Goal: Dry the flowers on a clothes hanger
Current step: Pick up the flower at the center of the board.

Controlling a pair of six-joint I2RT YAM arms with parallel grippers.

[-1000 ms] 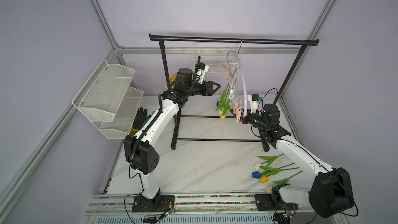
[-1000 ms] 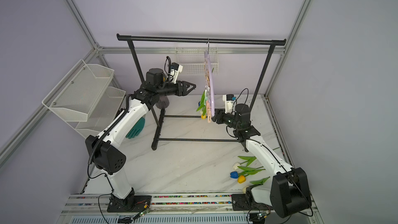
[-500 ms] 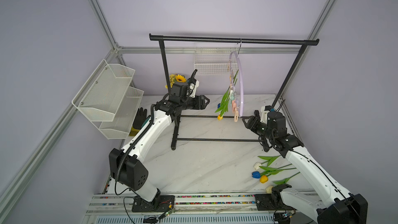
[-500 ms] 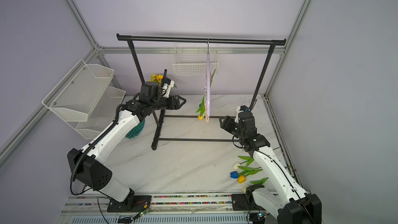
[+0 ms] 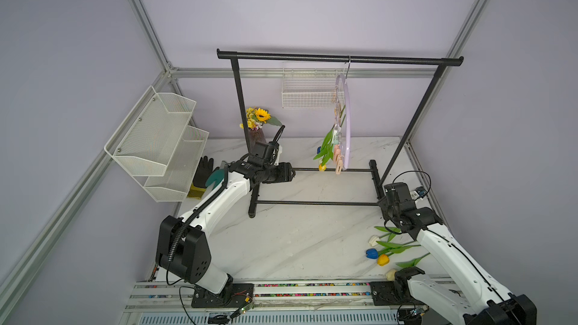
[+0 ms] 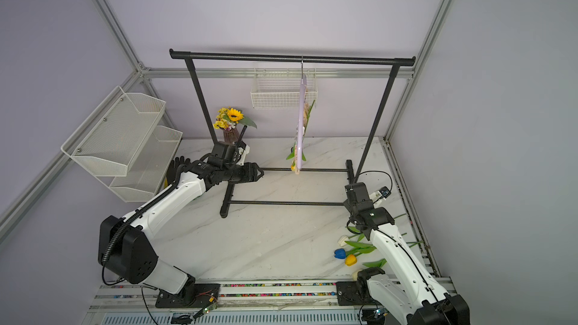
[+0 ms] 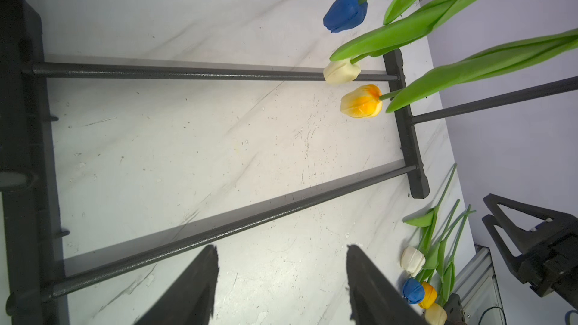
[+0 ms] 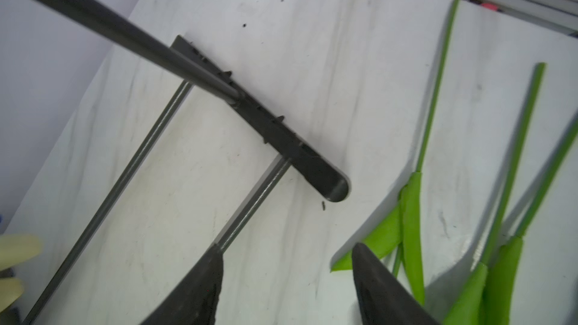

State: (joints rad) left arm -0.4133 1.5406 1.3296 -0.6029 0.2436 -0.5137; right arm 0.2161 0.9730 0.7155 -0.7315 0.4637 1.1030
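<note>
The lilac clothes hanger (image 5: 346, 120) (image 6: 301, 120) hangs edge-on from the rack bar. Three of the flowers (image 5: 327, 148) are pegged on it, heads down: blue (image 7: 345, 10), cream and yellow. Several loose flowers (image 5: 384, 246) (image 6: 347, 253) lie on the table at the front right. My left gripper (image 5: 292, 173) (image 7: 281, 246) hovers open and empty, low by the rack's left post. My right gripper (image 5: 392, 192) (image 8: 286, 248) is open and empty above the rack's right foot (image 8: 291, 142), with loose stems and a leaf (image 8: 384, 239) beside one finger.
The black garment rack (image 5: 337, 57) spans the back, with floor bars (image 5: 316, 204) between the arms. White mesh shelves (image 5: 156, 139) jut from the left wall and a wire basket (image 5: 308, 95) hangs on the back wall. A sunflower bouquet (image 5: 259, 117) and gloves (image 5: 205, 171) sit at the back left.
Both arms have come down and away from the hanger. The left gripper sank toward the rack's left post, and the right drew back to the rack's right foot, its jaws spreading wider.
</note>
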